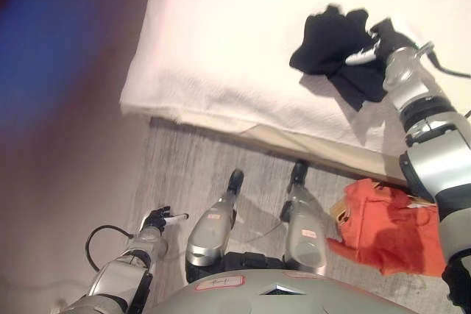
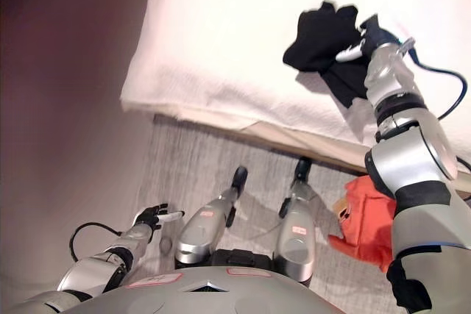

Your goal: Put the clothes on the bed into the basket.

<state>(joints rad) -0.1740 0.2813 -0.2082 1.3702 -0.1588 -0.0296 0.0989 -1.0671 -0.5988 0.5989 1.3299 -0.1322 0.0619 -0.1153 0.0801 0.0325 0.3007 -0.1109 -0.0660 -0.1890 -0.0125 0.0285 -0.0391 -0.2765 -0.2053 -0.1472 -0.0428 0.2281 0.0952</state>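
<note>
A black garment (image 1: 331, 45) is bunched over the white bed (image 1: 221, 42) near its right side. My right hand (image 1: 375, 40) reaches over the bed's edge and is on the garment's right part, with its fingers closed in the cloth and a white fingertip lying across it. The garment is being lifted off the sheet. It also shows in the right eye view (image 2: 320, 38). My left hand (image 1: 158, 220) hangs low at the lower left over the floor, open and empty. No basket shows clearly in either view.
An orange garment (image 1: 390, 229) lies low at the right, below the bed's edge, beside my right arm. The bed's front edge (image 1: 243, 126) runs across the view. Grey floor (image 1: 191, 159) lies between the bed and me.
</note>
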